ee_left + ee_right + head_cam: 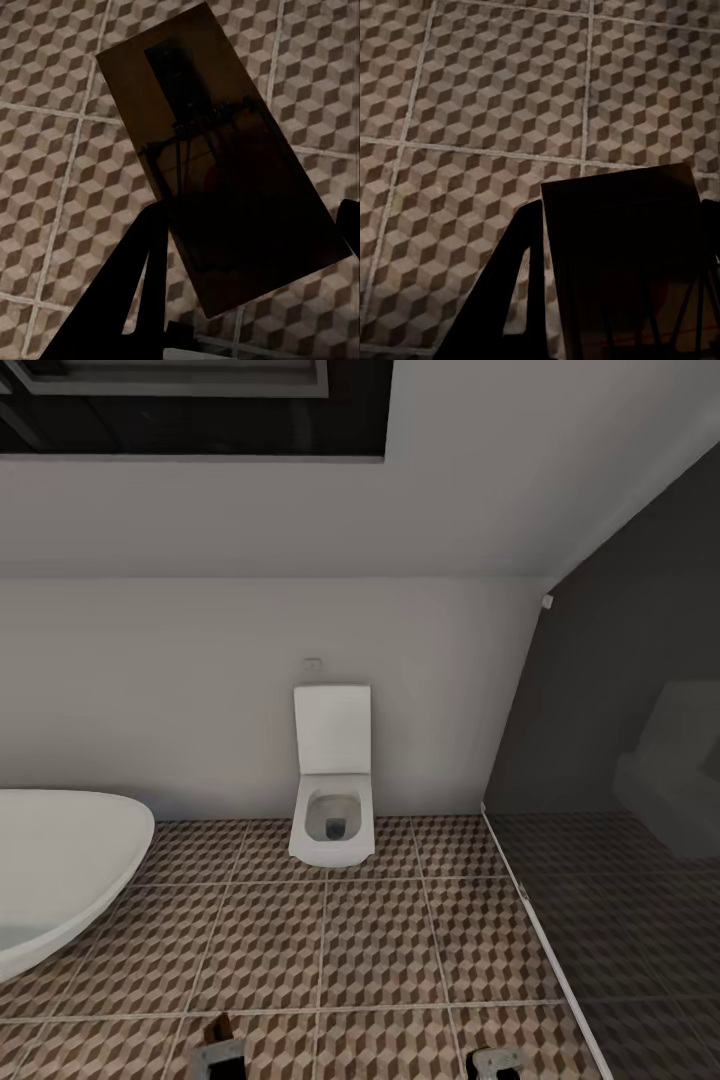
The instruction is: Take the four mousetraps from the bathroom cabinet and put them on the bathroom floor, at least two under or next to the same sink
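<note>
My left gripper (pixel 247 240) is shut on a tan-brown mousetrap (pixel 202 127) with dark metal parts, held above the cube-patterned bathroom floor (pixel 60 172). My right gripper (pixel 622 247) is shut on a second mousetrap (pixel 615 202), also over the floor (pixel 495 97). In the head view both grippers sit at the lower edge, the left gripper (pixel 218 1055) with a brown mousetrap corner (pixel 221 1026) sticking up from it, and the right gripper (pixel 495 1063). The cabinet and the sink are out of view.
A white square toilet (pixel 333 780) stands against the far wall straight ahead. The oval white bathtub (pixel 60 860) fills the left side. A dark glass partition (pixel 620 840) with a white floor rail closes off the right. Tiled bathroom floor (pixel 380 940) stretches between them.
</note>
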Motion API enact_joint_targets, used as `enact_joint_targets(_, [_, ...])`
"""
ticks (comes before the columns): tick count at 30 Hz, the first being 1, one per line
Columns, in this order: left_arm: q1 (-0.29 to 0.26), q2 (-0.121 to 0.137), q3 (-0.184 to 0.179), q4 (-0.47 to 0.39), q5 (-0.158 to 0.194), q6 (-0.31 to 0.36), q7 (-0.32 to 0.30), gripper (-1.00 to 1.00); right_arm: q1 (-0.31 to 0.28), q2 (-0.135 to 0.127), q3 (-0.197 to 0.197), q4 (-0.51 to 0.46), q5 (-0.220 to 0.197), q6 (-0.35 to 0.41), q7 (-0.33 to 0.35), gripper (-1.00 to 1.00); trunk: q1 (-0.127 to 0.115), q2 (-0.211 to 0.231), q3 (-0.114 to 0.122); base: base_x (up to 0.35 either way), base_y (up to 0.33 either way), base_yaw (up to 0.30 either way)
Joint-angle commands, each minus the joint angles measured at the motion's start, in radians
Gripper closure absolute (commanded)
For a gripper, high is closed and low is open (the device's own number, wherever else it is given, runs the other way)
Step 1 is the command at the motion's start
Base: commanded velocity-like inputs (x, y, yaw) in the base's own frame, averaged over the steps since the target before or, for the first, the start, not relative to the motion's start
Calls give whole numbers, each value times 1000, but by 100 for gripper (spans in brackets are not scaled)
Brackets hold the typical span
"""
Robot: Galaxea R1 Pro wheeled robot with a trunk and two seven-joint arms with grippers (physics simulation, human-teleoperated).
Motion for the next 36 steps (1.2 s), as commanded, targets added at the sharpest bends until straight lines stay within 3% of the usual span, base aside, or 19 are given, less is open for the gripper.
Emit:
enact_joint_targets(1, [-1, 2, -8, -64, 7, 80, 7, 100, -1, 10, 8, -17, 15, 11, -25, 100, 1, -2, -2, 0, 0, 0])
enact_joint_targets(2, [-1, 3, -8, -95, 6, 119, 7, 100, -1, 15, 8, -25, 26, 19, -34, 100, 1, -2, -2, 0, 0, 0])
enact_joint_targets(3, [-1, 4, -8, -182, 6, 222, 7, 100, -2, 32, 8, -54, 49, 50, -56, 100, 1, -2, -2, 0, 0, 0])
enact_joint_targets(7, [-1, 5, -8, -336, 5, 380, 7, 100, -14, 59, 6, -140, 68, 127, -80, 100, 1, -2, -2, 0, 0, 0])
enact_joint_targets(12, [-5, 5, -8, -431, 4, 553, 10, 100, -61, 90, 3, -231, 72, 257, -90, 100, 1, -2, -2, 0, 0, 0])
enact_joint_targets(14, [-9, 5, -8, -483, 3, 630, 11, 100, -98, 101, 0, -252, 73, 298, -106, 100, 1, -2, -2, 0, 0, 0])
enact_joint_targets(17, [-25, 5, -8, -598, -16, 794, 13, 100, -212, 110, -3, -268, 69, 420, -171, 100, 1, -2, -2, 0, 0, 0])
enact_joint_targets(18, [-31, 5, -8, -611, -24, 820, 14, 100, -231, 110, -4, -269, 68, 444, -180, 100, 1, -2, -2, 0, 0, 0])
enact_joint_targets(21, [-106, 4, -7, -590, -107, 920, 49, 100, -334, 115, -19, -273, 63, 570, -208, 100, 1, -2, -2, 0, 0, 0])
enact_joint_targets(24, [-191, 9, -6, -466, -164, 941, 80, 100, -382, 119, -61, -274, 62, 615, -213, 100, 1, -2, -2, 0, 0, 0])
enact_joint_targets(26, [-259, 25, -5, -383, -182, 925, 91, 100, -397, 121, -107, -269, 62, 628, -212, 100, 1, -2, -2, 0, 0, 0])
enact_joint_targets(28, [-305, 39, -5, -354, -189, 893, 96, 100, -403, 121, -136, -264, 62, 631, -211, 100, 1, -2, -2, 0, 0, 0])
enact_joint_targets(33, [-340, 44, -6, -378, -193, 865, 98, 100, -407, 116, -153, -261, 64, 632, -210, 100, 1, -2, -2, 0, 0, 0])
enact_joint_targets(36, [-344, 42, -9, -314, -191, 791, 94, 100, -407, 113, -155, -265, 66, 630, -212, 100, 1, -2, -2, 0, 0, 0])
